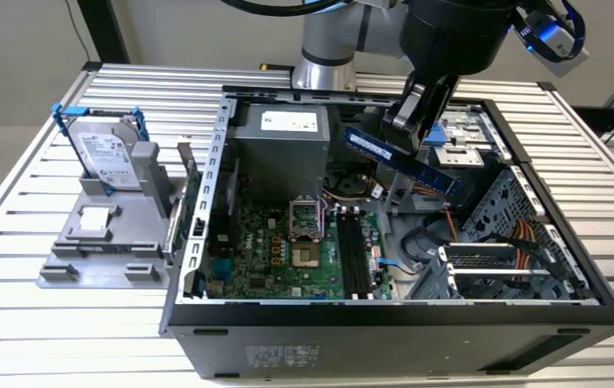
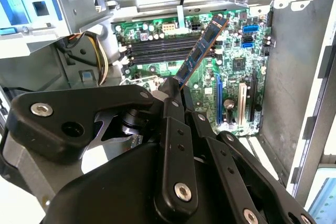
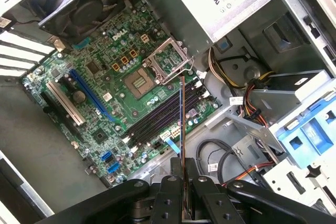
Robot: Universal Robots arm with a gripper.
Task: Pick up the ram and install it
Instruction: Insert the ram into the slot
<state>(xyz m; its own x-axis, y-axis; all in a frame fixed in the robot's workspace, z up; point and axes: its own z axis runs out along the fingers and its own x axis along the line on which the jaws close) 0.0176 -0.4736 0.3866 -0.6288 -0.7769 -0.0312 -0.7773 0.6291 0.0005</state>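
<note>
The ram (image 1: 428, 171) hangs tilted in the air, pinched at its upper edge by the pressed-together fingers of our gripper (image 1: 406, 123). In the exterior view we see it inside the open computer case (image 1: 393, 323), at about one o'clock from the memory slots (image 1: 352, 255). It is clear of the motherboard (image 1: 269, 250). In both wrist views it juts out over those slots.

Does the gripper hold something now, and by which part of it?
The ram, clamped by its two flat faces in the gripper; where along its length cannot be told.
</note>
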